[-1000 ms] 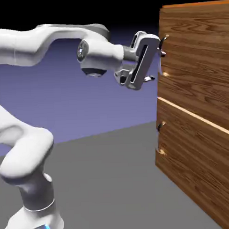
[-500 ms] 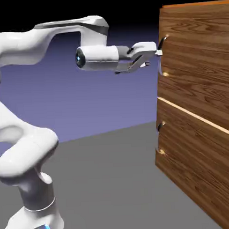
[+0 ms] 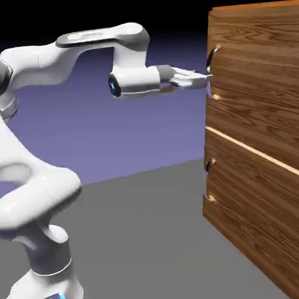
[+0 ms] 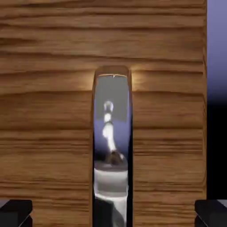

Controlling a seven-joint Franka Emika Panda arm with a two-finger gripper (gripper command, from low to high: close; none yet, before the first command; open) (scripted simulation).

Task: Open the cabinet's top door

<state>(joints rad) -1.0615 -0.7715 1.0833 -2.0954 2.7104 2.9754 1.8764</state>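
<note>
While the cabinet (image 3: 259, 141) fills the right side of the exterior view, its front is seen obliquely, with wood grain running across two stacked panels. The top door (image 3: 259, 74) is seen shut, flush with the panel below, a pale seam marking the line between them. The floor (image 3: 143, 238) is shown as a flat grey surface under the cabinet and the arm. The arm (image 3: 48, 150) is raised from the lower left and bent over, its forearm held level and directed at the top door's near edge. The gripper (image 3: 201, 78) is held just at the handle (image 3: 211, 57), though contact cannot be judged from the exterior view. In the hand view the handle (image 4: 112, 146) is shown as a tall, shiny metal loop standing upright against the wood, centred between the two fingertips (image 4: 15, 212). The fingertips are spread wide apart at the lower corners, well clear of the handle on either side, and nothing is gripped.
</note>
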